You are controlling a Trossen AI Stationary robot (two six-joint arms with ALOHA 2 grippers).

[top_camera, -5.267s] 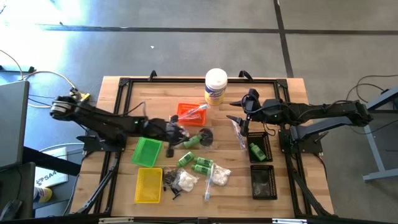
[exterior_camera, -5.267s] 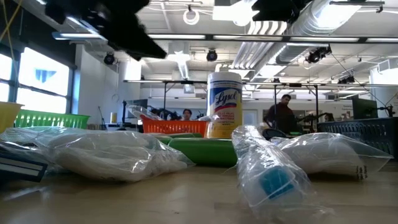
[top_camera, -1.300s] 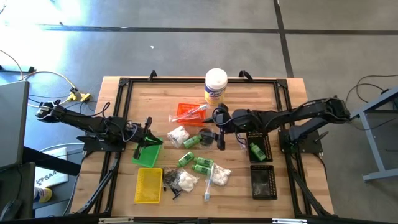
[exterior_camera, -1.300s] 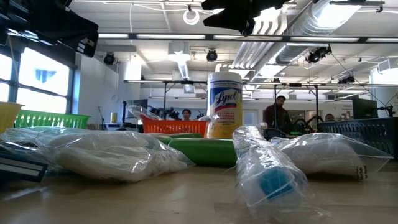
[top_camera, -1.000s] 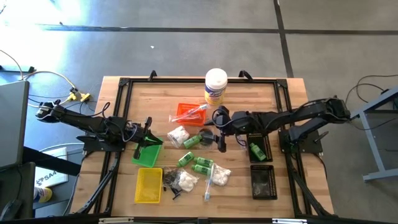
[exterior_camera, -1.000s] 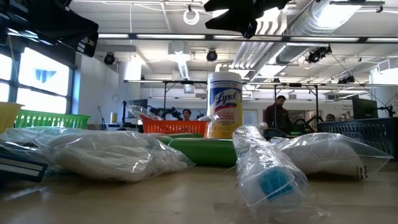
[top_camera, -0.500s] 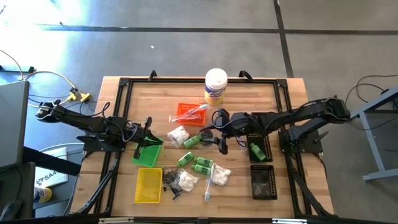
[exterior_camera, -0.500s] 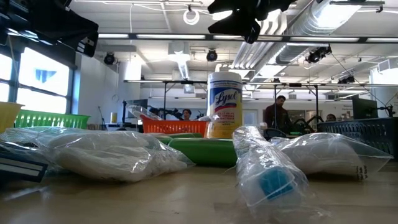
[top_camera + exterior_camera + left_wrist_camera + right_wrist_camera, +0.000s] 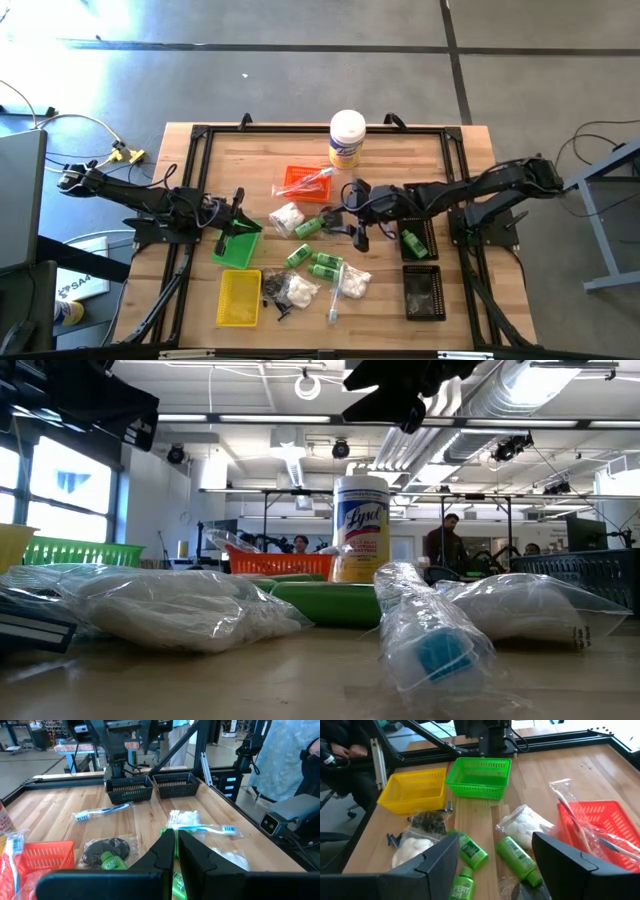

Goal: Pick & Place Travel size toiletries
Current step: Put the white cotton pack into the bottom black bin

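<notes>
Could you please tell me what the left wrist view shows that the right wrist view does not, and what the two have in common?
Only the left wrist view shows the two black mesh trays and a loose blue toothbrush lying on the table. Only the right wrist view shows the yellow tray, the green tray and the open right pincer. Both show the orange tray, a green bottle and a bag of cotton balls.

This is a robotics lab or workshop in a large industrial hall. The low view shows an open ceiling with bare ducts (image 9: 520, 390), pipes and strip lights (image 9: 265, 418), tall windows (image 9: 60, 485), and people (image 9: 447, 540) standing among metal frames and equipment in the background. From above, a wooden counter (image 9: 270, 150) edged with black rails stands on a grey concrete floor (image 9: 250, 60), with loose cables (image 9: 60, 125) trailing beside it.
</notes>
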